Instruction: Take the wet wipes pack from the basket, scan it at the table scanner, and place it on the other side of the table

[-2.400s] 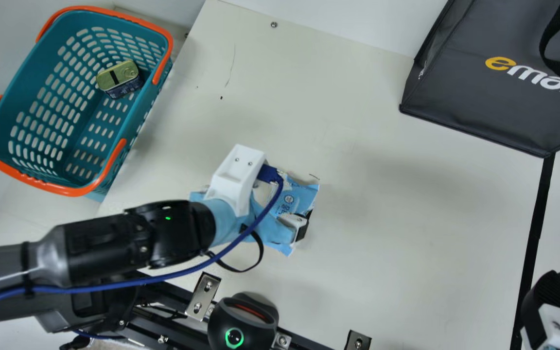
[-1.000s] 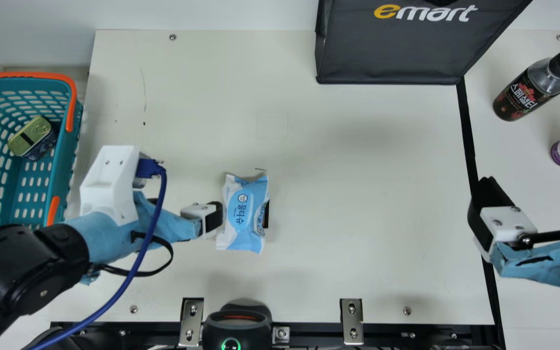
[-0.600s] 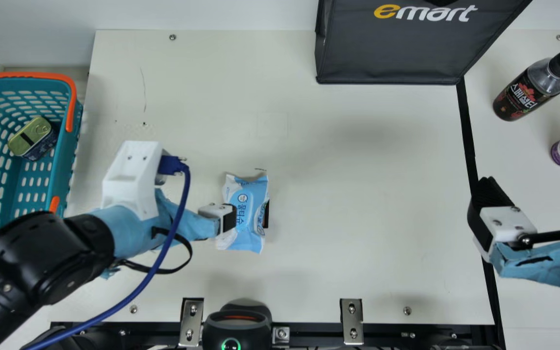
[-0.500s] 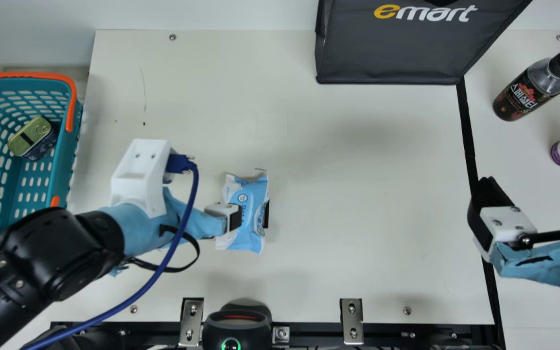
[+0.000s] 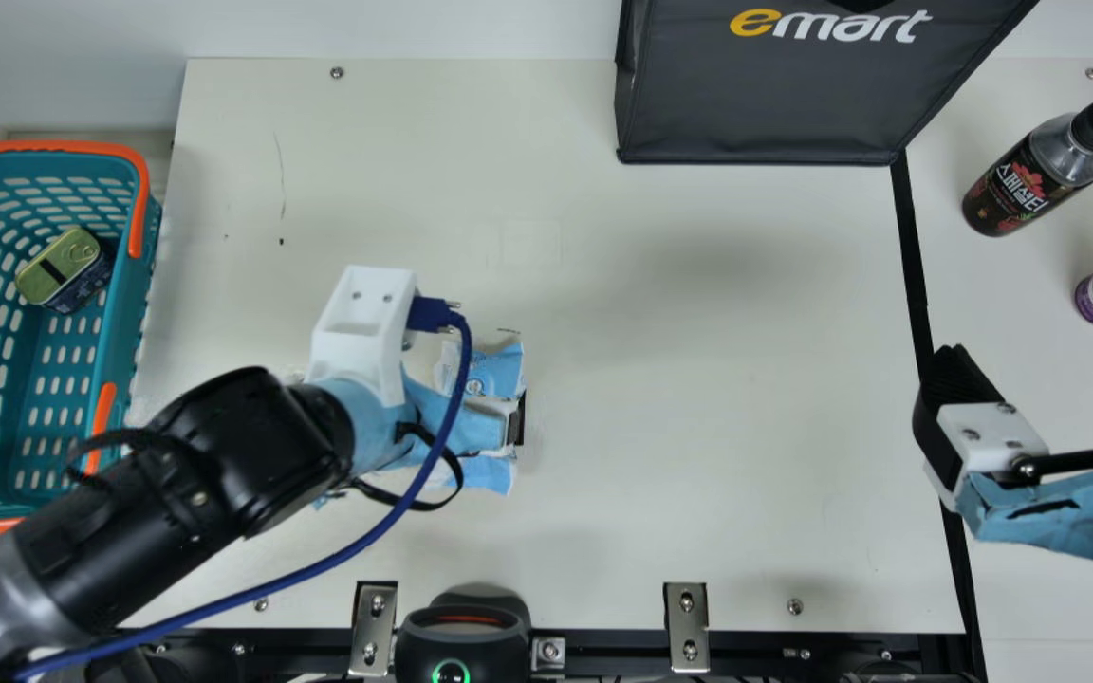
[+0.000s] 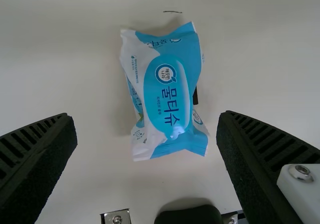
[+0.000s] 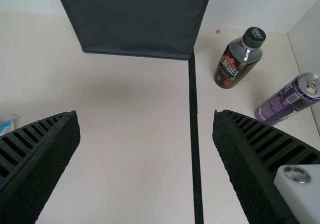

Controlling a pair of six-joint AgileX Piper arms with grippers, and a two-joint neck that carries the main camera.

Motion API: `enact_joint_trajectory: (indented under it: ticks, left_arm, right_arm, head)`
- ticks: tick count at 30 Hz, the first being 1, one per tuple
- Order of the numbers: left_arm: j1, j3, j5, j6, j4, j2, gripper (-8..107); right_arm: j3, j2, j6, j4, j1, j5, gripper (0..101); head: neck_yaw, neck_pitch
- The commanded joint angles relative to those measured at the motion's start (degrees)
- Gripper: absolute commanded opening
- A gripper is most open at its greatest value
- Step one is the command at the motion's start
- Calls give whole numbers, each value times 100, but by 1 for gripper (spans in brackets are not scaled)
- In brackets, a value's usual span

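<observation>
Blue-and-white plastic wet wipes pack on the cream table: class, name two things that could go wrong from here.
1. The left gripper, its two black ribbed fingers open, hangs over the soft, crinkly pack; closing off-centre might crumple it or let it slip.
2. The long blue cable loops beside that gripper and could snag on the way to the rounded black scanner.

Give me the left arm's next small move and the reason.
Probably lower the left gripper toward the wet wipes pack: its fingers are spread wide, and the left wrist view shows the pack lying ungripped beyond the gap between them, seemingly narrow enough to fit.
</observation>
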Motion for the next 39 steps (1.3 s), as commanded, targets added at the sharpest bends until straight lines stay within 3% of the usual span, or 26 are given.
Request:
enact_joint_trajectory:
  ticks: [1,20,39]
  left_arm:
    - [-27,-30,15,-23,19,157,90]
    - [-34,-416,63,-115,-128,1348,90]
    - [-54,-453,-227,-301,-174,1868,90]
  right_arm:
    - [0,0,0,0,0,0,95]
    - [0,0,0,0,0,0,95]
    - [0,0,0,0,0,0,95]
  head:
    - [9,-166]
    - [9,-166]
    - [9,-166]
